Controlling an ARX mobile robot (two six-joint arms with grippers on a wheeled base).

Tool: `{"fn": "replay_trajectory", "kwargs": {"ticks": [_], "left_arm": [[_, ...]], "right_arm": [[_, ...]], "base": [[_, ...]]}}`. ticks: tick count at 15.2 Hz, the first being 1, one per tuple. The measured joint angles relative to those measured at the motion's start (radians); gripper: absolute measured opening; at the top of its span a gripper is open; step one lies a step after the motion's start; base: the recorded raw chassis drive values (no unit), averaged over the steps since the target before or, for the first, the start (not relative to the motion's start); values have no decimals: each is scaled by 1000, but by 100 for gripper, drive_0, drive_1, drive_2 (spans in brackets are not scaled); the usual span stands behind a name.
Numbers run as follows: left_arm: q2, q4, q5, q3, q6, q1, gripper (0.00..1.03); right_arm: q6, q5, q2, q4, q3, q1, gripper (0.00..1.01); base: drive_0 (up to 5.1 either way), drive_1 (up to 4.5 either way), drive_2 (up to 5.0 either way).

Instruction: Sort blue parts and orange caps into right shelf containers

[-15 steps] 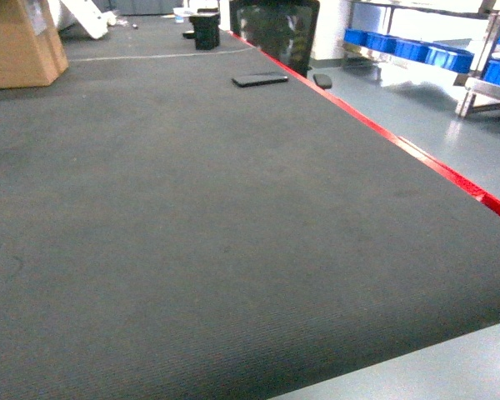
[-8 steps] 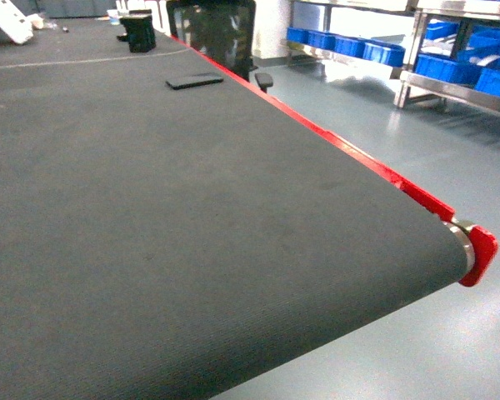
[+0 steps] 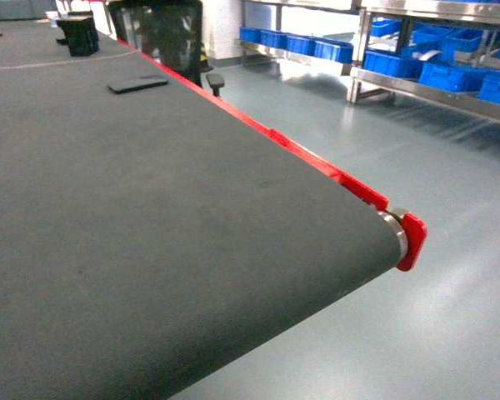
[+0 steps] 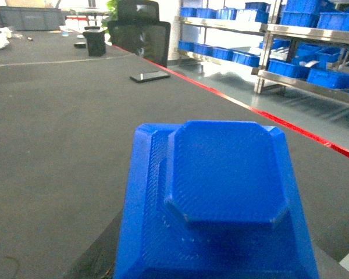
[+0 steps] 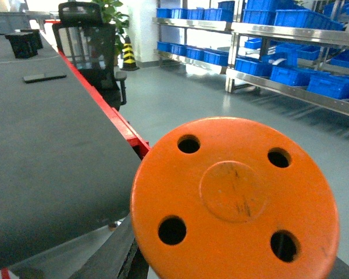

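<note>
the left wrist view is filled by a blue part (image 4: 221, 203), a stepped piece with an octagonal raised face, sitting right in front of the camera above the dark conveyor belt (image 4: 58, 145). the right wrist view is filled the same way by an orange cap (image 5: 235, 200), flat top with four holes facing the lens. each looks carried at its gripper, but neither gripper's fingers show in any view, so i cannot tell whether they are pinching or spread.

the head view shows the belt's red edge rail (image 3: 317, 162) and red end cap (image 3: 411, 240), and across the grey floor the steel shelving with blue crates (image 3: 417, 71).

the step in hand appears to be transit toward those shelves. to do it well: keep both arms steady and level, clear the belt end, and stop squarely facing the rack before reaching, matching each piece to its own crate.
</note>
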Motion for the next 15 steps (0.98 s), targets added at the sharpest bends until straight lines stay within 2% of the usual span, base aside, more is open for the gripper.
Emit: {"fn": "replay_trajectory", "kwargs": {"ticks": [15], "left_arm": [[0,0,0,0,0,0,42]], "right_arm": [[0,0,0,0,0,0,44]], "base": [[-164,-164,-164]]}}
